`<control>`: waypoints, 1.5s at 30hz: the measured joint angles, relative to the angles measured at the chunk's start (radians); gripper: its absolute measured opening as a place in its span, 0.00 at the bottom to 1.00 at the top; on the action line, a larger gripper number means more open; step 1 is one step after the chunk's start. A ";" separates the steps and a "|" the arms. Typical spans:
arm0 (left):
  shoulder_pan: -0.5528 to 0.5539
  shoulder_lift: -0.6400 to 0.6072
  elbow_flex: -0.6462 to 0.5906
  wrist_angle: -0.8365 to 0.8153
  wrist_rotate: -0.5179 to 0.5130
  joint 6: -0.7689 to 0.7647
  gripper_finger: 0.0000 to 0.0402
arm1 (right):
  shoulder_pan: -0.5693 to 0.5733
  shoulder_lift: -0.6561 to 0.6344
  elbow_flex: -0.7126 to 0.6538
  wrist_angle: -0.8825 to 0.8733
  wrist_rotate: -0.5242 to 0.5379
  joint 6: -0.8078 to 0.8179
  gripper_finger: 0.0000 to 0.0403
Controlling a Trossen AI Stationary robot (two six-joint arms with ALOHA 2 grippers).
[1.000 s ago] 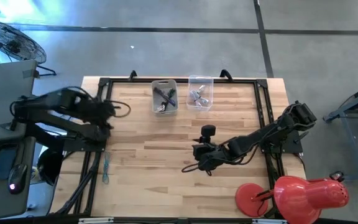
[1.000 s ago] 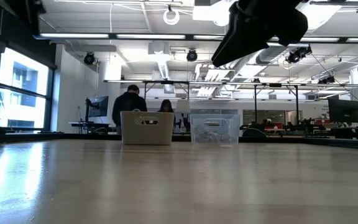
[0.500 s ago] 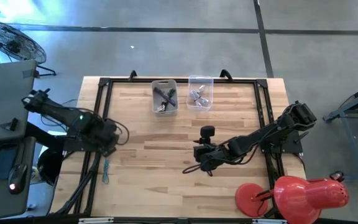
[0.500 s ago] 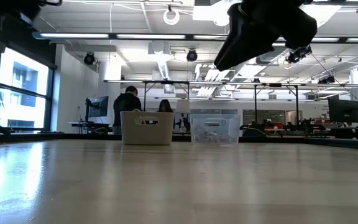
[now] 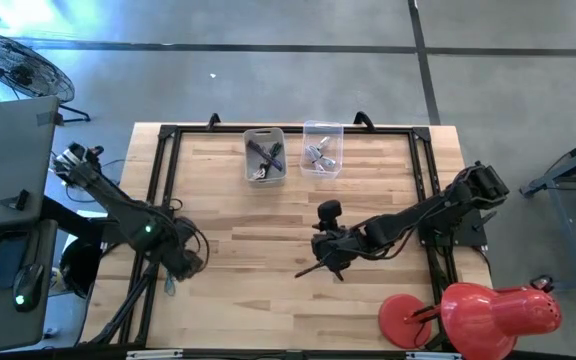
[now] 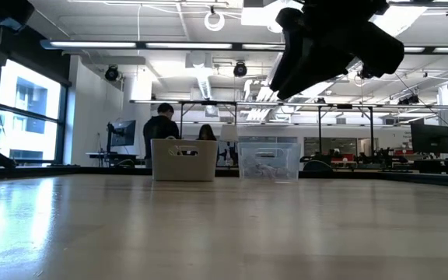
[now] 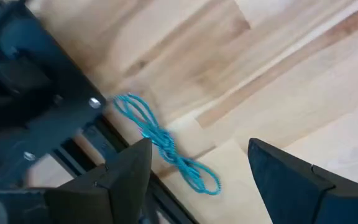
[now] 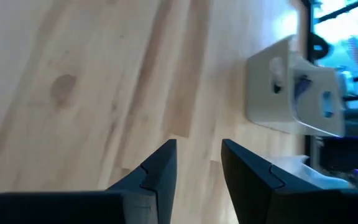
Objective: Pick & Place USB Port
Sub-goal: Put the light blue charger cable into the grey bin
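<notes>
Right gripper (image 5: 320, 268) is held over mid-desk (image 5: 238, 260), jaws part open with nothing seen between them. Left gripper (image 5: 190, 262) sits at the desk's left edge, jaws wide and empty, above a blue cord (image 7: 166, 146); snagging it is a risk. Grey bin (image 5: 265, 156) holds dark pieces, clear bin (image 5: 322, 147) metallic ones; which are USB ports cannot be told.

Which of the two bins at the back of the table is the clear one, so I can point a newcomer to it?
Start at the wooden table and look to its far edge, where two small bins sit side by side near the middle. The clear bin is the one nearer the right arm's side. Unlike the opaque grey bin beside it, its walls are see-through and show small silvery parts inside.
</notes>
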 joint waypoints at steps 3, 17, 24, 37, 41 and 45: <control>-0.024 0.052 0.000 0.024 0.046 -0.040 0.65 | -0.008 0.000 0.000 0.000 -0.073 -0.009 0.29; -0.080 0.169 0.000 -0.074 0.120 -0.168 0.65 | -0.021 0.000 0.000 -0.007 -0.185 -0.147 0.29; -0.075 0.244 0.000 0.036 0.123 -0.066 0.65 | -0.058 0.000 0.000 -0.011 -0.274 -0.200 0.29; -0.075 0.251 0.000 0.105 0.026 -0.019 0.65 | -0.119 0.000 0.000 -0.003 -0.377 -0.222 0.29; -0.075 0.251 0.000 0.127 0.024 -0.019 0.65 | -0.119 0.000 0.000 0.009 -0.377 -0.226 0.29; -0.075 0.251 0.000 0.125 0.005 -0.019 0.65 | -0.119 0.000 0.000 0.017 -0.377 -0.226 0.29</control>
